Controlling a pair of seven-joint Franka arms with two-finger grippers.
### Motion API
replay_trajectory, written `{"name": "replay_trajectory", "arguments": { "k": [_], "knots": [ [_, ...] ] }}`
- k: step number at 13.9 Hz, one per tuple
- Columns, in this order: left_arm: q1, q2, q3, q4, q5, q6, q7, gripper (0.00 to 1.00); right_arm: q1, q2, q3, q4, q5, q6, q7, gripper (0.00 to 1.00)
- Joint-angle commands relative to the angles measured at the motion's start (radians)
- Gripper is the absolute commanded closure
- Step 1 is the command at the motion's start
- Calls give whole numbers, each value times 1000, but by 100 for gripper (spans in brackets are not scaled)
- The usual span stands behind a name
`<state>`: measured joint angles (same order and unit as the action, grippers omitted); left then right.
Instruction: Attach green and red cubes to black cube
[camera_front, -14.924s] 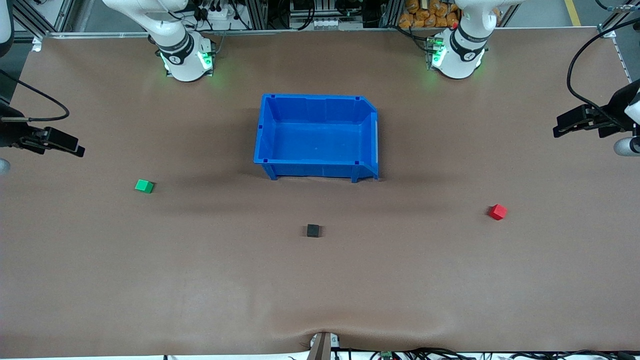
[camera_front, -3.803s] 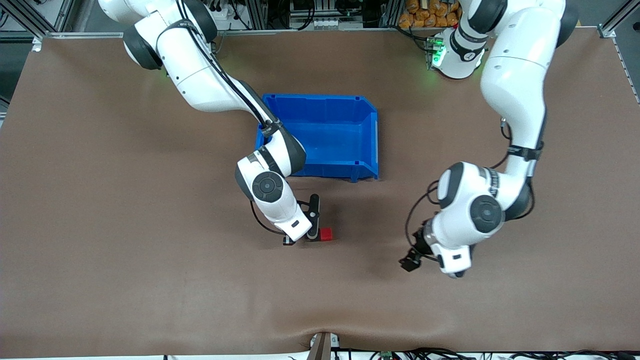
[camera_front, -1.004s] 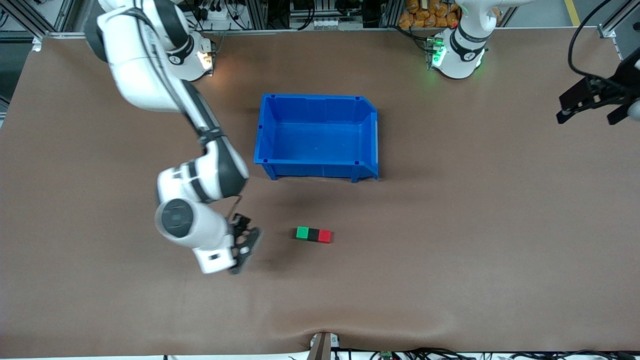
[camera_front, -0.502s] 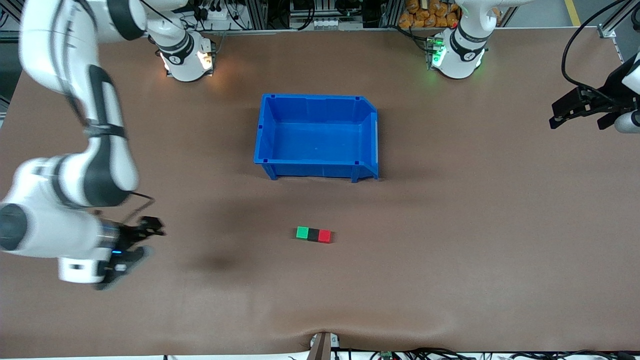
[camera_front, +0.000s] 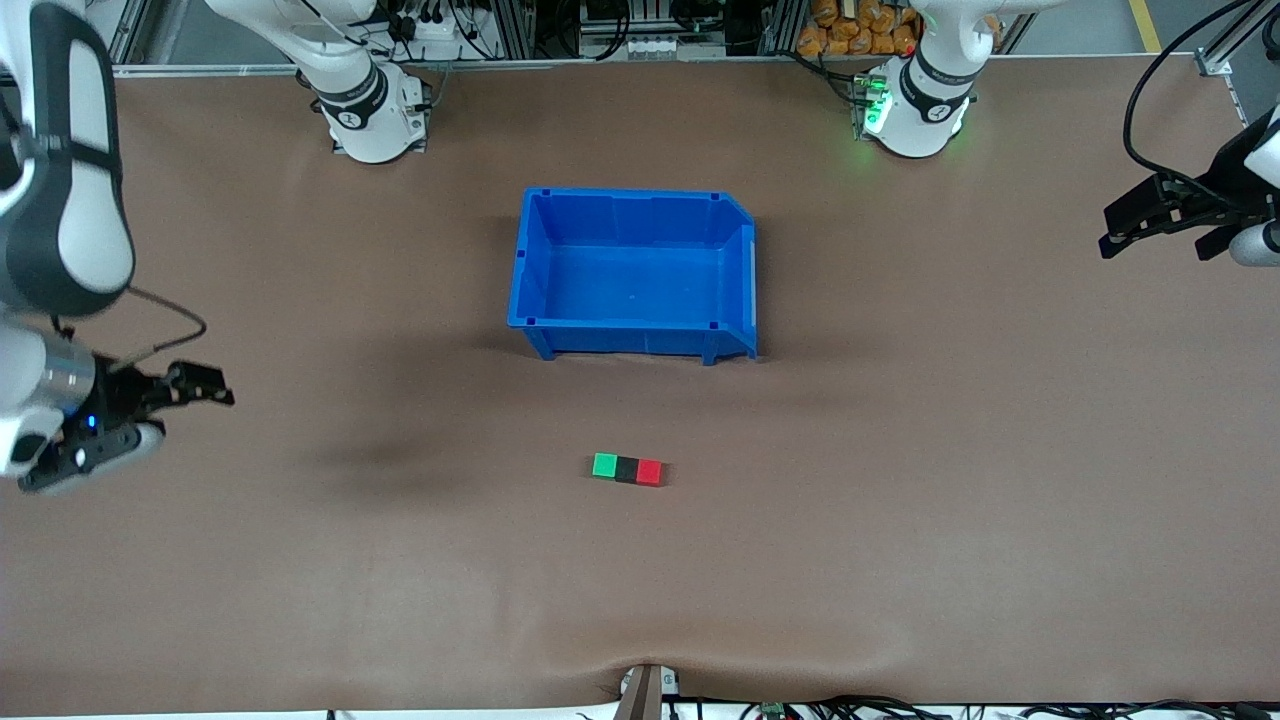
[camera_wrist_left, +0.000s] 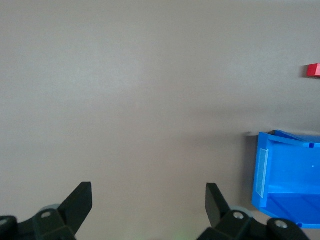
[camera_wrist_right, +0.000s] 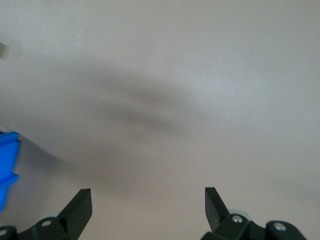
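I have the right tool (camera_front: 150, 410) up over the bare brown tabletop (camera_front: 900, 520) at the right arm's end, its two black fingers (camera_wrist_right: 80, 207) spread wide with nothing between them; the right wrist view shows only the brown surface and a soft shadow under it, with a sliver of the blue plastic bin (camera_wrist_right: 7, 167) at the frame's edge. The left tool (camera_front: 1150, 225) hangs over the tabletop at the left arm's end, near the table's edge; its black fingers (camera_wrist_left: 82, 200) are likewise parted as far as they go and carry nothing; in the left wrist view I see the brown surface between them, a corner of the open blue bin (camera_wrist_left: 287, 180) with a pale label on its wall, and a bit of the small bright red cube (camera_wrist_left: 313, 70) at the frame's border.

Moving outward to the middle of the tabletop: the small bright green cube (camera_front: 604, 465), the small matte black cube (camera_front: 627, 468) and the red cube (camera_front: 650, 472) lie in one short row, touching face to face, black in the middle, green toward the right arm's end, red toward the left arm's end; the row rests flat on the tabletop, well apart from both tools. The blue bin (camera_front: 530, 260) stands farther from the front camera than the row, clear of it, with nothing inside; both arm bases stand at the table's rim farther still from the camera.
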<state>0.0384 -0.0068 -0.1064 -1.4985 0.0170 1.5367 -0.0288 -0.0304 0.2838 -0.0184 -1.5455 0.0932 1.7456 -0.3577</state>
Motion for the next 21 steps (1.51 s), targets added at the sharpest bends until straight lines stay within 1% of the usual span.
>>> {"name": "replay_trajectory", "arguments": {
  "k": [1,2,3,4,6,9,11,12,16,18,21],
  "knots": [
    [11,2,-9,7,6,5,38,0,32,-198,12,-188,-15,-10,220,0],
    [17,4,-3,9,7,5,53,0,49,-218,14,-180,-38,-68,306,0],
    [31,17,7,9,-6,8,99,0,59,-244,15,-174,-70,-110,359,0],
    [44,21,7,11,-8,11,104,0,67,-261,17,-168,-88,-139,381,0],
    [43,22,7,11,-8,13,101,0,67,-270,15,-131,-93,-201,396,0],
    [48,27,10,15,-6,11,102,0,58,-265,9,-35,-93,-282,399,0],
    [64,28,11,17,-8,11,99,0,40,-264,6,-2,-93,-320,399,0],
    [64,28,11,17,-8,11,101,0,23,-264,8,2,-92,-330,401,0],
    [61,30,11,15,-5,11,72,0,12,-267,6,2,-89,-339,401,0],
    [57,30,11,15,4,11,40,0,-8,-262,6,2,-84,-328,384,0],
    [58,30,11,18,7,11,49,0,-28,-261,6,4,-76,-325,338,0]
  ]
}}
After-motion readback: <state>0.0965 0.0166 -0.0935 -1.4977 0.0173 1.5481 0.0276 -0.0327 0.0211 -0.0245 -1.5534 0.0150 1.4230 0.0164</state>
